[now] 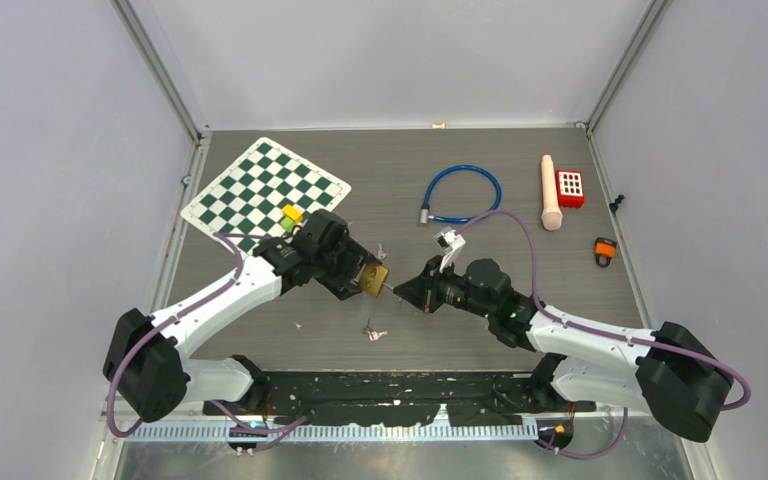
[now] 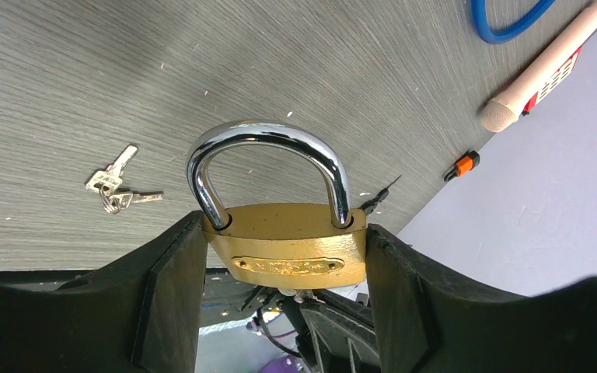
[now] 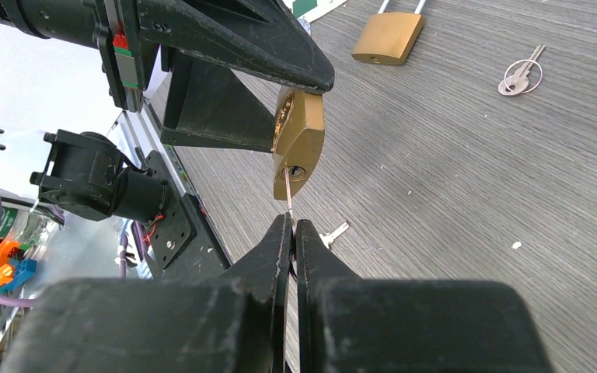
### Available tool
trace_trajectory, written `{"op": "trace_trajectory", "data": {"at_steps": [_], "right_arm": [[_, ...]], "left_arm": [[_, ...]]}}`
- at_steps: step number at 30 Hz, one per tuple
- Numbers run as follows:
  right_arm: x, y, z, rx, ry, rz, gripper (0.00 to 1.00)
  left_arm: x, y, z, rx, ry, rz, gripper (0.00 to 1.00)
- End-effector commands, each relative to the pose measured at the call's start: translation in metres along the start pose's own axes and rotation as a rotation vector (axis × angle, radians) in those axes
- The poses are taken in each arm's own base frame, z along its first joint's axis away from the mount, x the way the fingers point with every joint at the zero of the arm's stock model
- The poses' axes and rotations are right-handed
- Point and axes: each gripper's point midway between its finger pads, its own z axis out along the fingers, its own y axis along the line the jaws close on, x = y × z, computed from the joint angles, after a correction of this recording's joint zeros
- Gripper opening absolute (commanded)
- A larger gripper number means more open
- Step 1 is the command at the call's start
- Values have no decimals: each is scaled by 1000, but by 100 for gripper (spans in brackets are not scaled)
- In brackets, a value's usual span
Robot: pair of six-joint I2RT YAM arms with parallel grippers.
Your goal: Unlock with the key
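The left gripper (image 1: pixel 352 272) is closed on a brass-bodied padlock with a chromed steel shackle (image 2: pixel 288 252). It clamps the two narrow ends of the body and holds the lock clear of the dark grey wood-grain desk (image 1: pixel 410 160), above its middle and nearer the near edge than the far one. The shackle (image 2: pixel 268 136) has both legs seated in the body, so the lock reads as not yet opened. Gripping the body this way leaves the bottom face free, and that face, with its keyhole (image 3: pixel 295 171), is turned towards the other arm. The right gripper (image 3: pixel 292 227) is pinched shut on a thin silver key (image 3: pixel 288 194), whose blade shows edge-on and runs from the fingertips straight up to the keyhole. The tip sits at the slot, though how far it has entered cannot be told. Holding the lock in the air probably lets the two arms line up blade and slot along one axis and keeps the body from spinning when the key is turned. A loose bunch of small silver keys (image 1: pixel 373 332) lies on the desk near its near edge. A second brass padlock (image 3: pixel 389 36) lies flat on the desk beyond the held one, near the green-and-white chequered board (image 1: pixel 260 185) at the far-left corner. Neither gripper touches any of them.
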Motion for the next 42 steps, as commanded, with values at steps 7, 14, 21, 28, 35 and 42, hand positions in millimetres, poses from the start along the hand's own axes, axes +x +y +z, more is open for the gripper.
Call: {"op": "trace_trajectory", "data": {"at_steps": [7,14,21,28,35,42], "right_arm": [[-6,4,4,-4,-10,6,5],[-7,4,3,-6,-20,8,5],[-13,9,3,-25,-42,8,5],[-16,9,4,-24,-56,13,5],[-18,6,5,-7,-68,19,5],[-20,4,4,8,-82,25,5]], "left_arm": [[2,-37,-21,158,9,0,0],[5,-39,-20,160,22,3,0],[5,-40,-20,164,25,8,0],[7,-40,-20,164,30,14,0],[9,-42,-21,169,36,21,0],[9,-42,-22,172,36,26,0]]}}
